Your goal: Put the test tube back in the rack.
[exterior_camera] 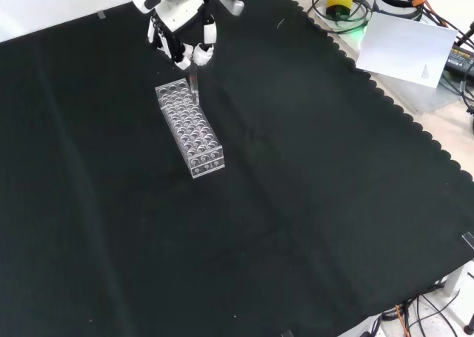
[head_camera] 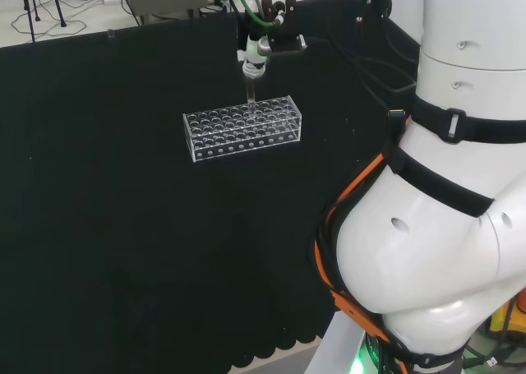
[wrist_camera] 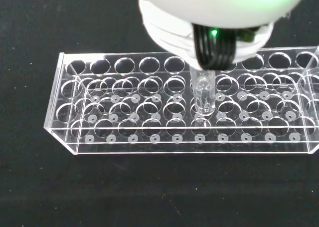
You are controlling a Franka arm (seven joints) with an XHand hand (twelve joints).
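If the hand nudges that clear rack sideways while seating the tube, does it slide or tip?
Probably slides: the rack is long and low, sitting flat on the cloth. It looks light, its holes apparently empty, so a nudge from the test tube in the hand might shift it. Clear plastic, likely stiff.

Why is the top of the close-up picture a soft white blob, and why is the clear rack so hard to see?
Wrist view: the hand sits too near the lens, so it blurs, with a green glint; the test tube and rack stay sharp. Head view: the rack shows mainly as pale edges and rings against the black cloth.
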